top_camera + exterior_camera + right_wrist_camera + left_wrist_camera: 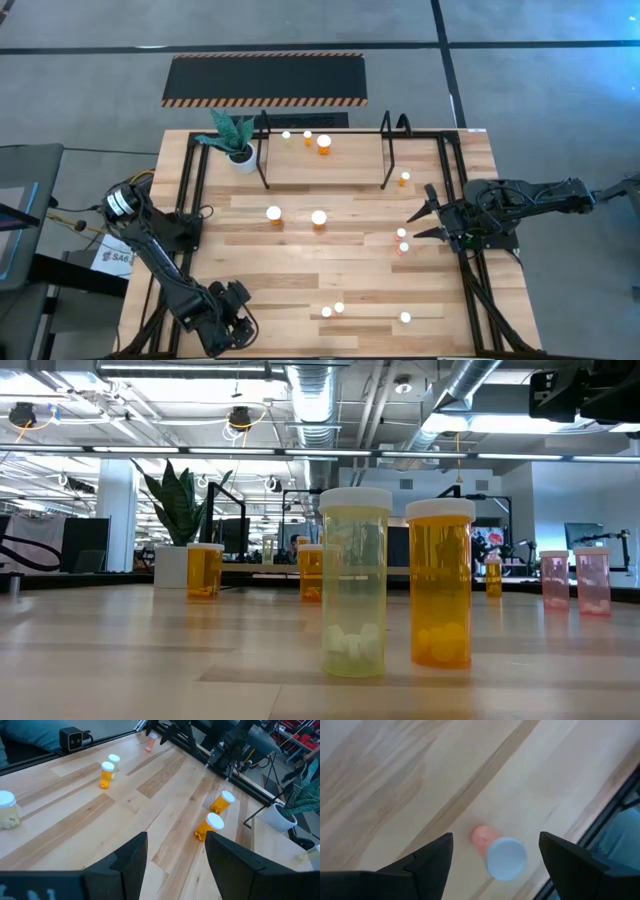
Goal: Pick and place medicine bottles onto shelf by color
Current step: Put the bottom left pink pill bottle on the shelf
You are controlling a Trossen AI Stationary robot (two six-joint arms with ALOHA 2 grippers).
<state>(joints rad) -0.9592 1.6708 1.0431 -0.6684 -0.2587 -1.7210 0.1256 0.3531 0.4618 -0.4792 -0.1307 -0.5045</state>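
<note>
The left tool (232, 318) is hanging over the counter's (300, 270) near left corner, its fingers (432, 857) spread apart, with a pink bottle (497, 851) standing between them and nothing gripping it. The right tool (420, 222) is hovering at the right side, fingers also apart and holding nothing, just beside two small bottles (402, 240). Three bottles (308, 139) are already sitting on the shelf (325, 165) at the back, next to the plant (232, 140). Two larger orange ones (296, 216) are standing mid-counter, and more (345, 312) are lining the near edge.
</note>
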